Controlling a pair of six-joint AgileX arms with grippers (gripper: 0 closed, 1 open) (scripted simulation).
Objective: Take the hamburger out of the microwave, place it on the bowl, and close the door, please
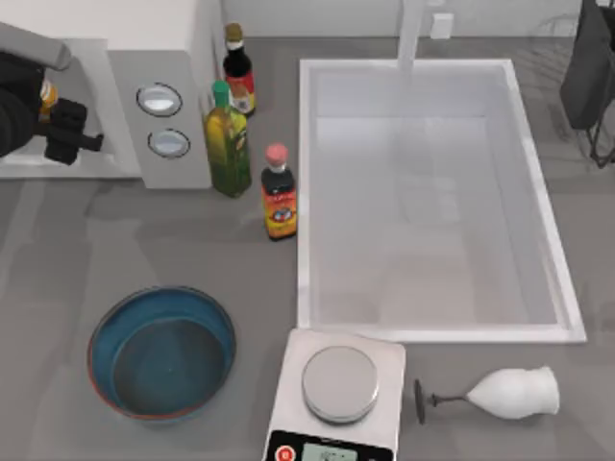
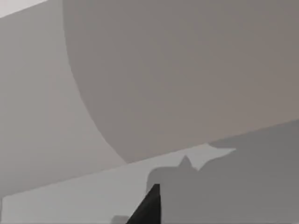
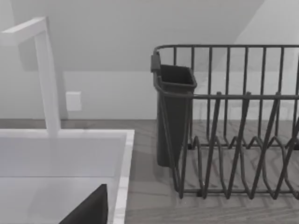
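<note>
**Left of the sink, the left gripper is held at the microwave**

Nearest to the camera side, left of the sink (image 1: 428, 197) and in front of it, the bowl (image 1: 161, 352) is seen upright on the table, with its dark blue inside fully in view. Just in front of the sink's near rim a kitchen scale (image 1: 336, 394) is placed, and beside it, toward the right, a white wine glass (image 1: 500, 392) is laid on its side.

Along the sink's left rim three bottles are lined up: a dark one with a pink cap (image 1: 279, 197), a green oil bottle (image 1: 228, 144) and, farthest, a dark one with a yellow cap (image 1: 238, 72).

Farther left of the sink the microwave (image 1: 159, 58) is found. The left gripper (image 1: 72, 134) is held at its front, left of the two dials. Whether it is wide or narrow cannot be told. A small yellow-orange patch (image 1: 45, 96) is seen against the arm; it may be the hamburger, but this cannot be told for sure.

Toward the sink's far right corner and a dish rack the right gripper (image 1: 588, 67) is pointed from a distance; its state cannot be told either.
</note>
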